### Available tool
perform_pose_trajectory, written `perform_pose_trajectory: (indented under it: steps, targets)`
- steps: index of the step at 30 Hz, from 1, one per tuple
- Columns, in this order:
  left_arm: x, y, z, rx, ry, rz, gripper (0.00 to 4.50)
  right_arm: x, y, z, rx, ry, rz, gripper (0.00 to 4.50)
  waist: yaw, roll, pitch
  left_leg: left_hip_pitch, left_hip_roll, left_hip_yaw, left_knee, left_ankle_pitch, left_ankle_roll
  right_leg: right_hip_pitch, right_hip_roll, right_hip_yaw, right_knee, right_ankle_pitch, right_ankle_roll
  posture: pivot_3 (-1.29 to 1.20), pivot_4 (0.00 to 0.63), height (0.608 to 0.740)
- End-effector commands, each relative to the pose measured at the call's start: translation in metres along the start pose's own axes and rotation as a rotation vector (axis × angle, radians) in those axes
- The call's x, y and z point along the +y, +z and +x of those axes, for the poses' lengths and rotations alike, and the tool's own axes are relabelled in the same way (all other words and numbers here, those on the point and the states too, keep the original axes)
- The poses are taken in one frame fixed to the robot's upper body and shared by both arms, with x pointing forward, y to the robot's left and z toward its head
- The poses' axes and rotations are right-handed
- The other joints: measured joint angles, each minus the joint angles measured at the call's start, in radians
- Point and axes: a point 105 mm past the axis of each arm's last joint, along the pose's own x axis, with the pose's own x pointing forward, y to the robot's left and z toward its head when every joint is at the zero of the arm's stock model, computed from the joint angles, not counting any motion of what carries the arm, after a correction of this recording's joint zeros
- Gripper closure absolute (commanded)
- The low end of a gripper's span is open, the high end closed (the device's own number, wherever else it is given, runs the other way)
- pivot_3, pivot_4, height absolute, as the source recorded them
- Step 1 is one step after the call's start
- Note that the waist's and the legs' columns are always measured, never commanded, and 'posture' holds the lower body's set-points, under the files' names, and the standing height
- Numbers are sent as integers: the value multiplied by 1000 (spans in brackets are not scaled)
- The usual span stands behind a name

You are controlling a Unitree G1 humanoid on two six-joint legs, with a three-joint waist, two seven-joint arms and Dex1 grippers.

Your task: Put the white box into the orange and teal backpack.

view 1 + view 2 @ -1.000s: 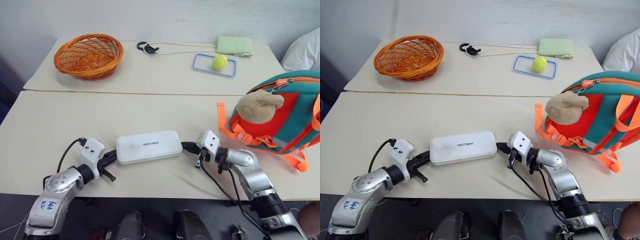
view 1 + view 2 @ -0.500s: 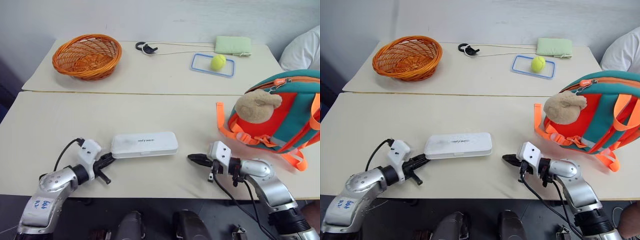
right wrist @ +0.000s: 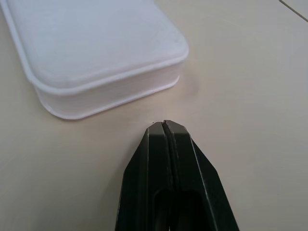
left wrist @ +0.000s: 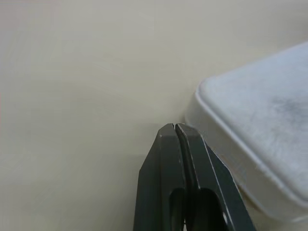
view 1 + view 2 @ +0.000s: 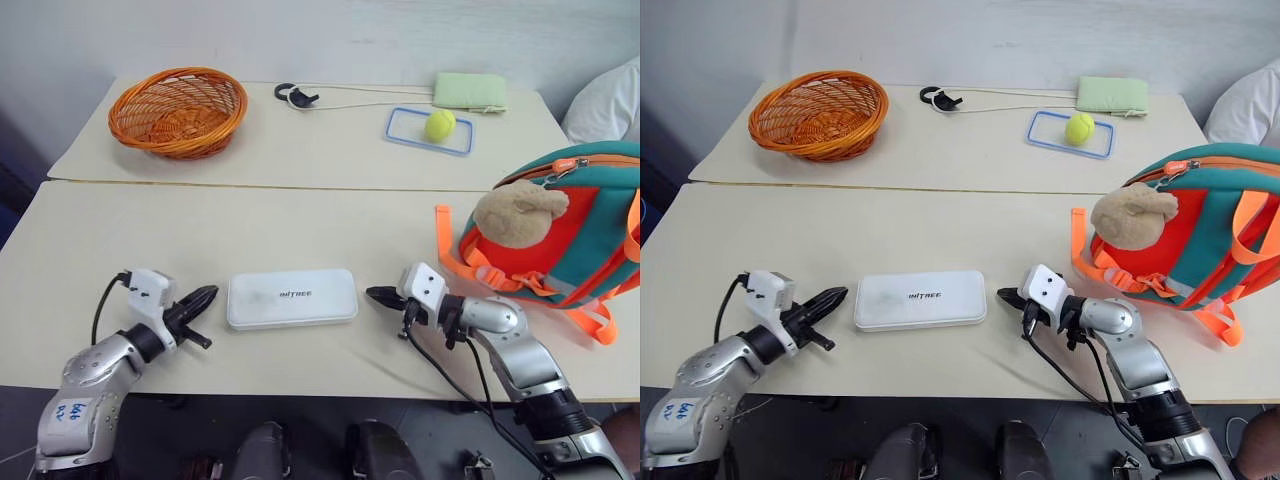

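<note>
- The white box (image 5: pixel 292 297) is lying flat on the worktop (image 5: pixel 300 225), well apart from the backpack (image 5: pixel 560 225) at the right.
- The left hand (image 5: pixel 200 298) and right hand (image 5: pixel 378 296), fingers pressed together, are flanking its ends, probably to squeeze and lift it.
- The box is looking smooth, round-cornered, with dark lettering.

wicker basket (image 5: pixel 177 110) – far left | black hook (image 5: pixel 296 96) | tennis ball (image 5: pixel 439 124) in blue-rimmed tray (image 5: pixel 400 135) | green pad (image 5: pixel 469 91)

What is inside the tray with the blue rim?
A yellow-green ball sits inside the tray. The bit of tray floor under the ball is hidden.
</note>
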Motion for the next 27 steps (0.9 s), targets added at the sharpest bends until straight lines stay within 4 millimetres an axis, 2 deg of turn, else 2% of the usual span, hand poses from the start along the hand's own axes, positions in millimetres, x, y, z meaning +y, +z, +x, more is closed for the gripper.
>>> perform_pose_trajectory:
  steps: [1, 8, 14, 21, 22, 23, 24, 27]
  targets:
    - [-8, 2, 5, -4, -30, -6, 4469, 3, 14, 5, -51, 27, -27, 4500, 0, 0, 0, 0, 0, 0, 0, 0, 0, 0, 0, 0, 0, 0, 0, 0, 150, 740]
    - [-17, 5, 9, -24, -109, -3, 4469, 18, 20, 2, -69, 87, 5, 4500, 2, 0, 0, 0, 0, 0, 0, 0, 0, 0, 0, 0, 0, 0, 0, 0, 150, 740]
    - [-28, 6, 7, -16, -194, 14, 4469, 31, 19, -12, -52, 139, 39, 4500, 2, 0, 0, 0, 0, 0, 0, 0, 0, 0, 0, 0, 0, 0, 0, 0, 150, 740]
    - [-23, 4, 0, 23, -210, 43, 4469, 27, 2, -33, 27, 79, 48, 4500, 2, 0, 0, 0, 0, -1, 0, 0, 0, 0, 0, 0, 0, 0, 0, 0, 150, 740]
    - [-17, 7, -3, 13, -192, -26, 4469, 25, 1, -36, 36, 69, 46, 4500, 2, 0, 0, 0, 0, -1, 0, 0, 0, 0, 0, 0, 0, 0, 0, 0, 150, 740]
    - [-10, 13, -6, -7, -176, -101, 4095, 22, 0, -39, 41, 60, 47, 4500, 2, 0, 0, 0, 0, -1, 0, 0, 0, 0, 0, 0, 0, 0, 0, 0, 150, 740]
    - [-2, 17, -9, -10, -158, -142, 3963, 20, 0, -43, 45, 51, 47, 4500, 2, 0, 0, 0, 0, -1, 0, 0, 0, 0, 0, 0, 0, 0, 0, 0, 150, 740]
    - [12, 21, -18, 64, -181, -239, 3041, 15, -2, -50, 59, 44, 41, 4500, 3, -1, 0, 0, 0, -2, 0, 1, -1, 0, 0, -1, 0, 0, 0, 0, 150, 740]
